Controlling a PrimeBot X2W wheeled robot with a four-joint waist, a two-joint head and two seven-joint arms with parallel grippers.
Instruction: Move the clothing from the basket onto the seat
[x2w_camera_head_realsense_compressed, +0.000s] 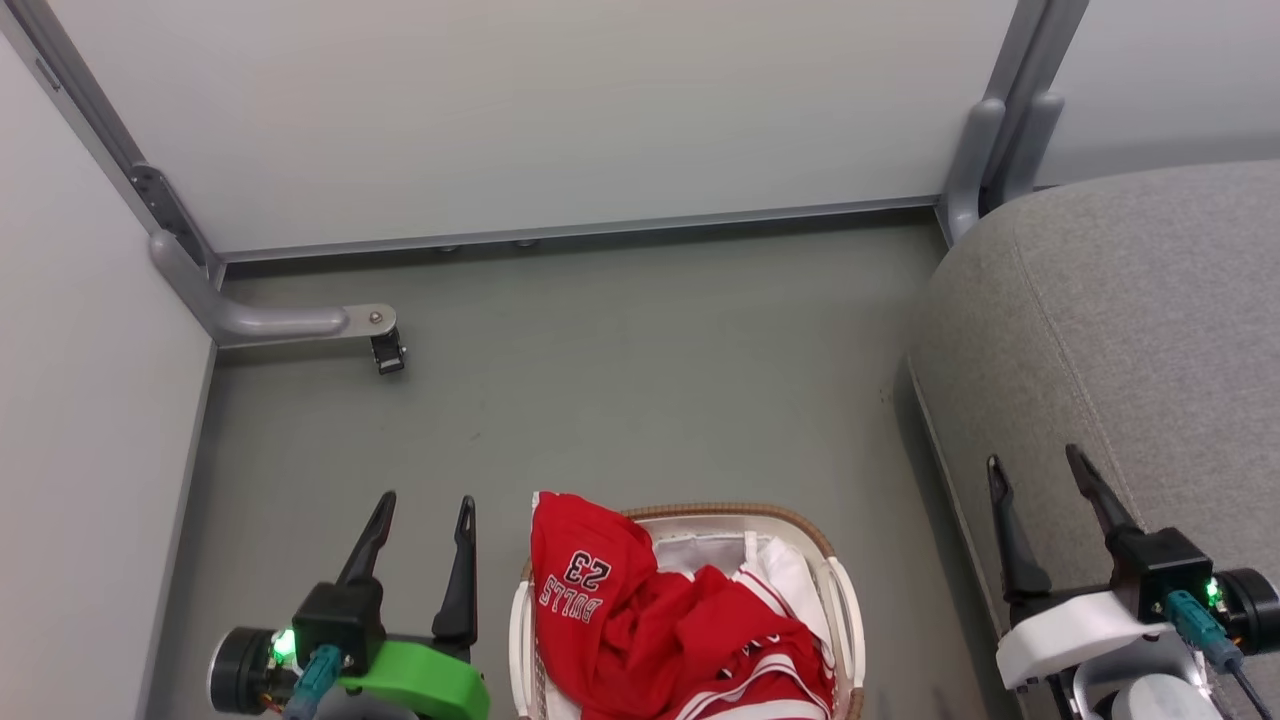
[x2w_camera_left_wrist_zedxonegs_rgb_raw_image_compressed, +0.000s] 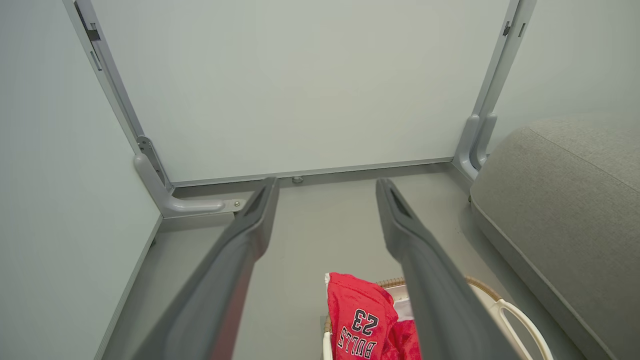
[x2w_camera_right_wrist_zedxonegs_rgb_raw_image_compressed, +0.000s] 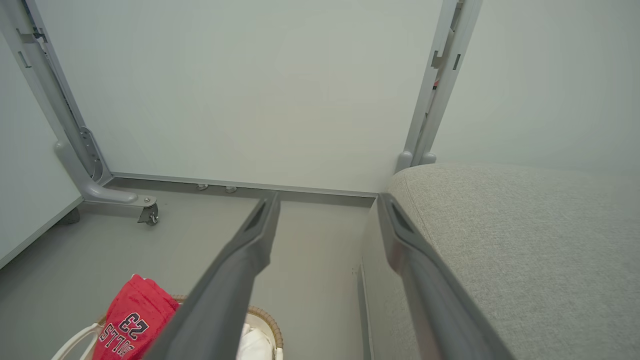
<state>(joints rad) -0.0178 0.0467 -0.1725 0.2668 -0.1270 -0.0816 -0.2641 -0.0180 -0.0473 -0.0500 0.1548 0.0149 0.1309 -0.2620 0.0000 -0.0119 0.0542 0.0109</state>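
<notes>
Basket (x2w_camera_head_realsense_compressed: 846, 600): on the floor (x2w_camera_head_realsense_compressed: 600, 400), between the two hands and just left of the seat (x2w_camera_head_realsense_compressed: 1150, 330); brown woven rim, white liner (x2w_camera_head_realsense_compressed: 700, 550) showing at the far side

Clothing: both pieces in the basket, none on the seat. Jersey (x2w_camera_head_realsense_compressed: 590, 590), red, marked BULLS 23, heaped highest and draped over the left rim. Striped garment (x2w_camera_head_realsense_compressed: 770, 690), red and white, lower and toward the right

Left hand (x2w_camera_head_realsense_compressed: 428, 498): fingers spread wide, empty, beside the basket's left wall and apart from it

Right hand (x2w_camera_head_realsense_compressed: 1033, 457): fingers spread wide, empty, above the seat's edge, apart from the basket

Step in hand, as judged: first reach into the basket, nothing moved yet

Handling: take the jersey first, at its raised fold, nearest the left hand. Close on a thick bunch of red cloth, clear of the liner. Lift until the hem is free of the rim, lest the light basket drag or tip. Carry rightward and lay well in from the seat's rounded edge
</notes>
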